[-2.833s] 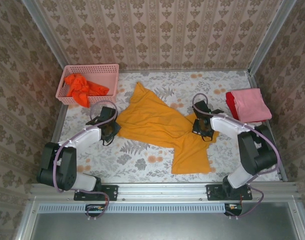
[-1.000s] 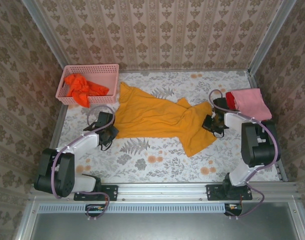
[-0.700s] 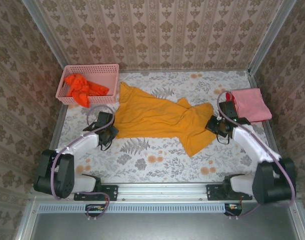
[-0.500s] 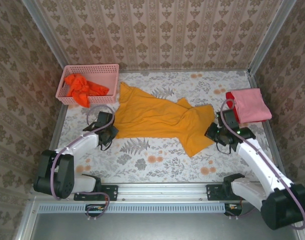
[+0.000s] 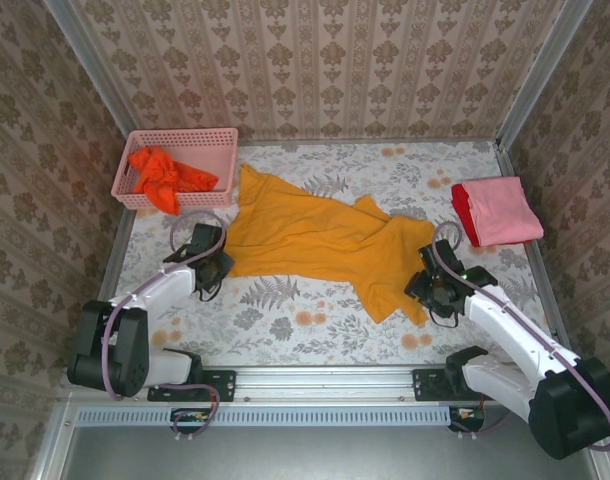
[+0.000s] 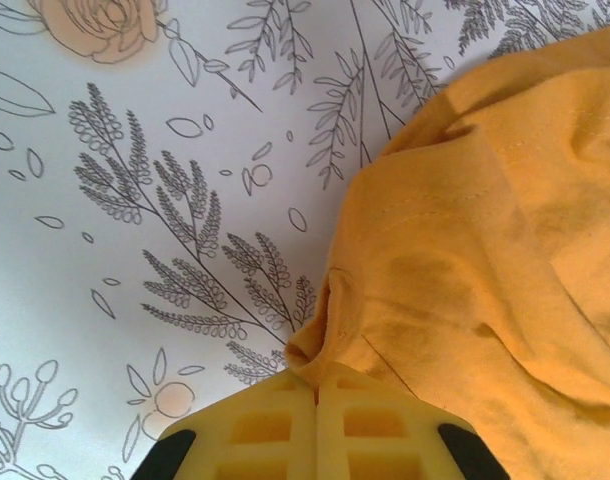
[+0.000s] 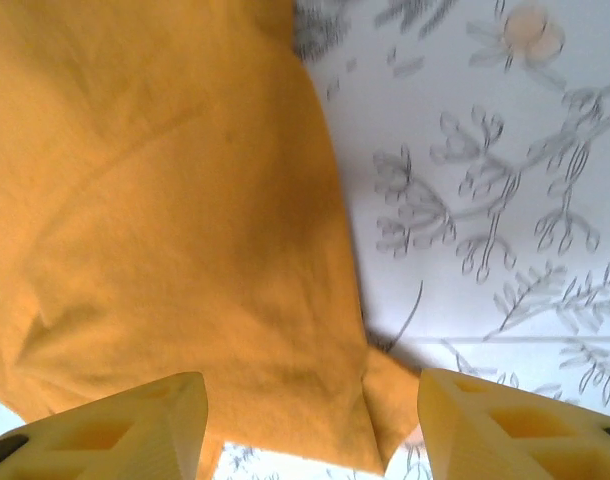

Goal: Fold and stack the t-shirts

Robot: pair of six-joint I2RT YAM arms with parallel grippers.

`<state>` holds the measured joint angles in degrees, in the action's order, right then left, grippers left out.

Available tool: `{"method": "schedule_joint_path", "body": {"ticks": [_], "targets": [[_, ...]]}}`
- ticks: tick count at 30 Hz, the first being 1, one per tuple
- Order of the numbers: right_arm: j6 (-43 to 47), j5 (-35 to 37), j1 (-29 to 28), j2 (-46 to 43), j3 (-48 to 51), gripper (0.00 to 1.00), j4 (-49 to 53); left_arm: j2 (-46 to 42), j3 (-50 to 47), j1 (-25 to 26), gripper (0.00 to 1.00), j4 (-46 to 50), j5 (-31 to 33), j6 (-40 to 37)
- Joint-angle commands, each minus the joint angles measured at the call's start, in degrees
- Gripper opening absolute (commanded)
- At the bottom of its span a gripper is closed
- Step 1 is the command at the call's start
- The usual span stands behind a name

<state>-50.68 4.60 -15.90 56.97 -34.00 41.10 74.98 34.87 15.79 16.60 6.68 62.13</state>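
Note:
A golden-yellow t-shirt [image 5: 315,235] lies crumpled across the middle of the floral table, stretched from left to right. My left gripper [image 5: 217,268] is shut on a pinched fold of its left edge; in the left wrist view the cloth [image 6: 485,250] bunches right at the closed gripper [image 6: 315,380]. My right gripper [image 5: 425,290] stands open over the shirt's near right corner. In the right wrist view its fingers [image 7: 135,425] straddle the loose hem [image 7: 165,200] without gripping it. An orange-red t-shirt [image 5: 165,175] sits crumpled in the basket. A pink t-shirt [image 5: 500,210] lies folded on a red one [image 5: 461,205].
The pink lattice basket [image 5: 180,137] stands at the back left corner. The folded stack sits at the right edge by the wall rail. Bare floral tabletop [image 5: 305,315] shows in front of the yellow shirt, between the two arms.
My right gripper has opened and let go of the yellow shirt, and the right arm has drawn back towards the near edge. The shirt's right end now rests on the table. Left arm unmoved.

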Motion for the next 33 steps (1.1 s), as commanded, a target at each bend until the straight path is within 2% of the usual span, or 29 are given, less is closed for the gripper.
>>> {"method": "schedule_joint_path", "body": {"ticks": [1,6,13,18,26,31,33], "targets": [[8.2,0.5,3.9,0.0,-1.5,0.6,-5.1,-1.9,-1.2,-1.0,0.0,0.8,0.7,-0.2],[10.2,-6.3,10.0,3.5,0.8,0.56,-9.3,-2.3,-1.3,-1.6,0.0,1.0,0.6,-0.4],[9.9,-12.1,10.3,11.5,0.7,0.49,-12.0,-2.9,-1.4,-1.8,0.0,1.2,0.0,-0.2],[10.3,-12.9,9.6,17.5,0.7,0.46,-12.9,-4.5,-2.2,-1.8,0.0,1.4,0.7,0.4],[12.3,-10.3,9.4,21.5,-2.7,0.41,-9.3,-4.5,-2.6,-1.9,0.0,1.2,0.4,0.8],[13.6,-10.3,9.4,24.7,-4.5,0.22,-7.6,-4.8,-2.9,-1.8,0.0,1.6,0.8,1.1],[13.8,-10.5,9.4,25.3,-5.0,0.04,-7.6,-4.8,-3.3,-1.9,0.0,1.5,0.8,1.4]]}}
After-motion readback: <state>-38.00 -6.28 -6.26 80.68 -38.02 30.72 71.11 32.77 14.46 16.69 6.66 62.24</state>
